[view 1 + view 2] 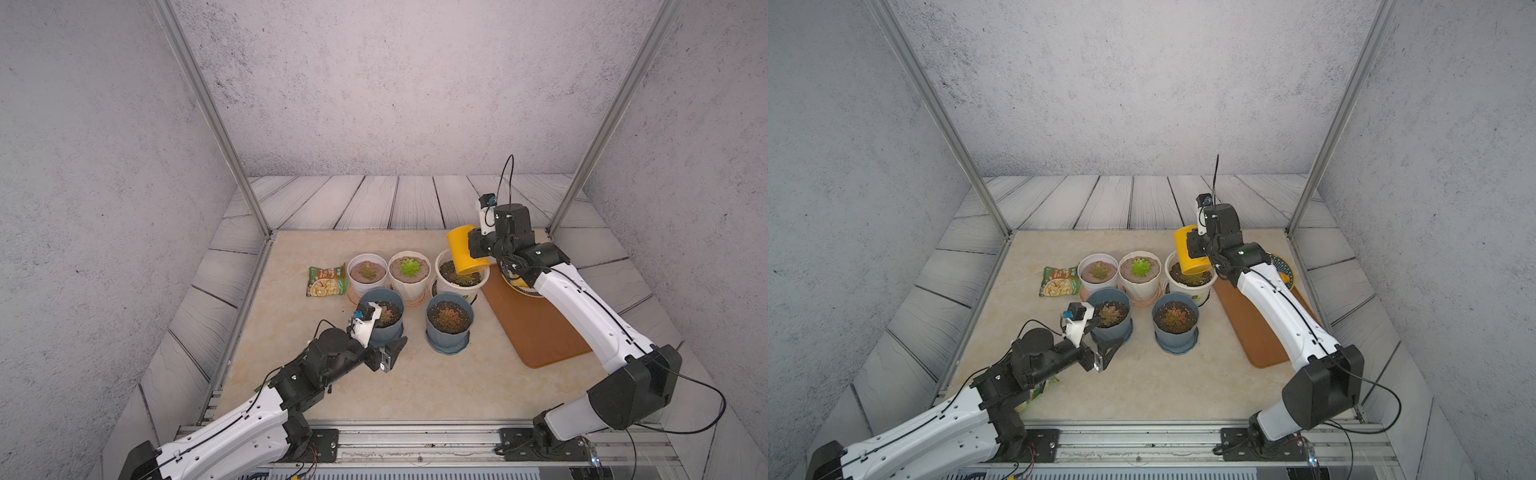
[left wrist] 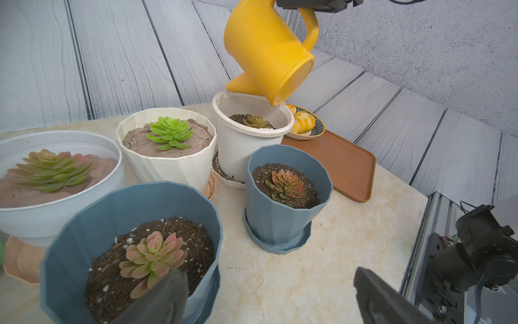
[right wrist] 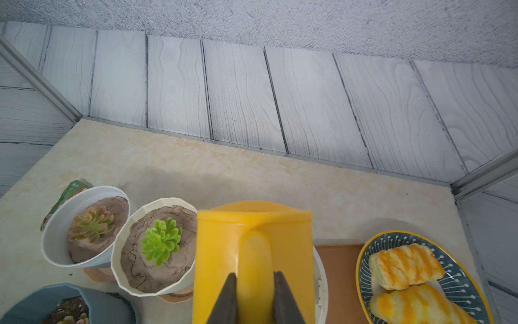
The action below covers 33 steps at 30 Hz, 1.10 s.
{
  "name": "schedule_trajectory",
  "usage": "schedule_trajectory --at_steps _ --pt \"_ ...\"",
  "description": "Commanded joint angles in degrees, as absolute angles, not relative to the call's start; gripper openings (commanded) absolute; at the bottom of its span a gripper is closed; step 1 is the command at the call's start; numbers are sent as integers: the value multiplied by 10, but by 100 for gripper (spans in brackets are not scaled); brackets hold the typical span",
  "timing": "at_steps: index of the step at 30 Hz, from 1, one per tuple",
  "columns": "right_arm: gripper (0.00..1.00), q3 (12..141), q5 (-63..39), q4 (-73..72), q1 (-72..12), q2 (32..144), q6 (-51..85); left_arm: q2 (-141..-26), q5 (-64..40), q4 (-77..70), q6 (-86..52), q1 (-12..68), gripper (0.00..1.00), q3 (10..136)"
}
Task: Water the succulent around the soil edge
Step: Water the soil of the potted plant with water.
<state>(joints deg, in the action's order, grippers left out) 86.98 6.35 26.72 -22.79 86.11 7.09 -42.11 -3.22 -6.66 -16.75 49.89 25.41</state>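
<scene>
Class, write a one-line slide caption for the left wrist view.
Yellow watering can tipped over the succulent in the tall white pot, a brown tray beside it.

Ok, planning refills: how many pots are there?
5. Back row: white pot, cream pot, tall pot under the can. Front: left blue pot, right blue pot. None seems hidden.

Bright even light; soft shadows; wide-angle edge distortion

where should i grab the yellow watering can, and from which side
Take the can by its handle, coming from the back, opposite the spout. The loop stands off the body and is narrow enough to pinch, as the right claw does now.
</scene>
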Motion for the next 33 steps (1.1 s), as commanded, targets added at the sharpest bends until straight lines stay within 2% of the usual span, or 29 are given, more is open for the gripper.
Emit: schedule_trajectory --at_steps 1,20,33 --pt "0 883 108 275 -225 863 44 -424 -42 -73 -166 495 98 273" --pt "0 811 135 314 -214 794 26 -437 -52 -71 -169 495 98 279" --pt "0 730 85 325 -215 690 59 -426 -45 -66 -169 496 98 278"
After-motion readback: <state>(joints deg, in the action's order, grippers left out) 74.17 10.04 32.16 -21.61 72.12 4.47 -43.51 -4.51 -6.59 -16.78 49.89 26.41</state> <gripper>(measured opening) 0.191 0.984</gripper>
